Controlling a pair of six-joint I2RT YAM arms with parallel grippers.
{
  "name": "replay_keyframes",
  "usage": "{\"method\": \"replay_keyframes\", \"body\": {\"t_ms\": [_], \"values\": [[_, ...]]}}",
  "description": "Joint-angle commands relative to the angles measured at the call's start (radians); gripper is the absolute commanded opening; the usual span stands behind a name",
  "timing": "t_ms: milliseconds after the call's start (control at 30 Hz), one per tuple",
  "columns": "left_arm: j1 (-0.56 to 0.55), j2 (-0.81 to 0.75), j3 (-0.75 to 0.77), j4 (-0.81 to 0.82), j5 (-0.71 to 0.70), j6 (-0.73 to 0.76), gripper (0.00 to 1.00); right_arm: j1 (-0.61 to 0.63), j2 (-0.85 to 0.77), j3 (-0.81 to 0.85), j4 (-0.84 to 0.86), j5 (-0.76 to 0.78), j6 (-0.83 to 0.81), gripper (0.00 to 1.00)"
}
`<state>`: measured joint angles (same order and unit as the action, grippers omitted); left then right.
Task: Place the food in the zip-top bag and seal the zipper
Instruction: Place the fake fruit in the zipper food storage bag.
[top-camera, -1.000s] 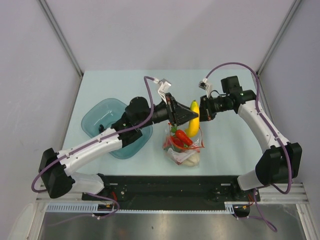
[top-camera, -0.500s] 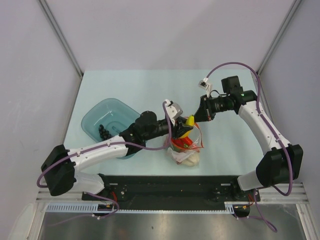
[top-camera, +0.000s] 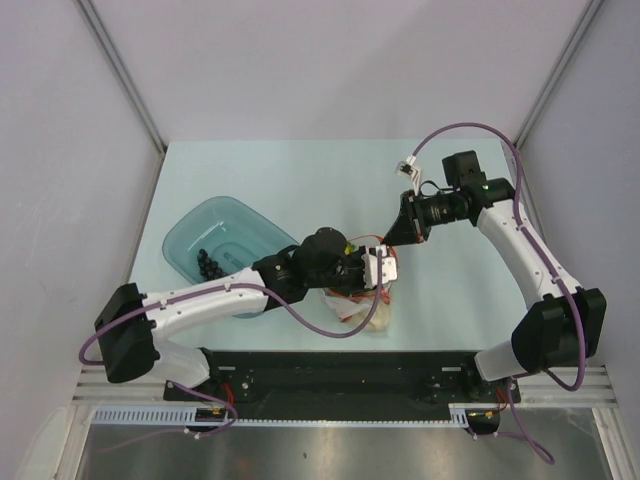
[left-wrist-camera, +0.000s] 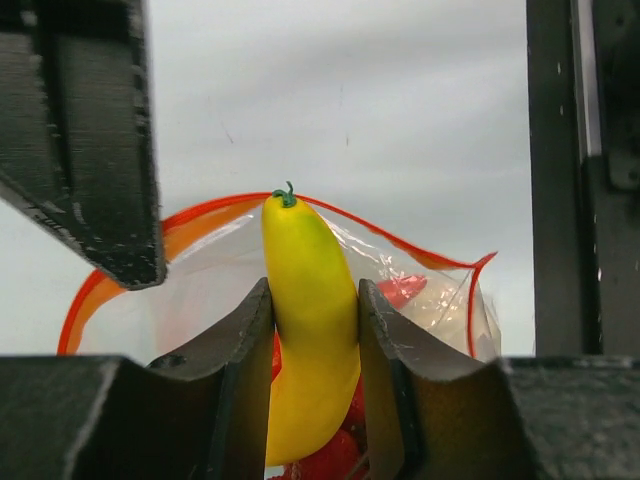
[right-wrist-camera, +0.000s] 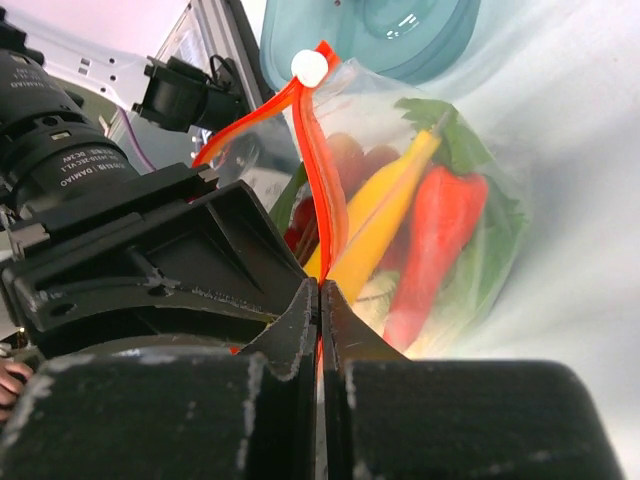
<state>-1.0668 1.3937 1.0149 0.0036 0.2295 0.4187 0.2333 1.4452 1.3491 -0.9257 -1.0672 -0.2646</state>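
Observation:
My left gripper (left-wrist-camera: 315, 320) is shut on the yellow pepper (left-wrist-camera: 308, 290), whose lower end dips into the open mouth of the zip-top bag (left-wrist-camera: 430, 300). The red-orange zipper (left-wrist-camera: 205, 213) arches behind the yellow pepper. My right gripper (right-wrist-camera: 321, 292) is shut on the zipper (right-wrist-camera: 322, 190) well away from its white slider (right-wrist-camera: 309, 67), holding the mouth up. Through the clear plastic show the yellow pepper, a red pepper (right-wrist-camera: 436, 240) and green leaves (right-wrist-camera: 462, 140). In the top view the left gripper (top-camera: 376, 270) covers the bag (top-camera: 365, 315), and the right gripper (top-camera: 401, 236) holds its far corner.
The teal bowl (top-camera: 222, 232) sits left of the bag, partly under my left arm, with a dark grape bunch (top-camera: 208, 264) inside. The bag lies close to the table's near edge. Grey walls enclose the table on three sides.
My left arm swung toward the near edge and tipped down over the bag, carrying the yellow pepper into its mouth. The right gripper stayed put on the zipper.

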Motion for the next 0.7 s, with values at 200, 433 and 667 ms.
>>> {"method": "replay_keyframes", "body": {"t_ms": [200, 433, 667], "values": [[-0.005, 0.140, 0.281, -0.574, 0.109, 0.308, 0.20, 0.000, 0.030, 0.104, -0.125, -0.066, -0.120, 0.00], [0.010, 0.151, 0.419, -0.639, 0.191, 0.292, 0.68, -0.002, 0.041, 0.122, -0.144, -0.057, -0.157, 0.00], [0.062, 0.126, 0.646, -0.790, 0.247, 0.304, 0.75, -0.008, 0.047, 0.114, -0.154, -0.048, -0.183, 0.00]]}}
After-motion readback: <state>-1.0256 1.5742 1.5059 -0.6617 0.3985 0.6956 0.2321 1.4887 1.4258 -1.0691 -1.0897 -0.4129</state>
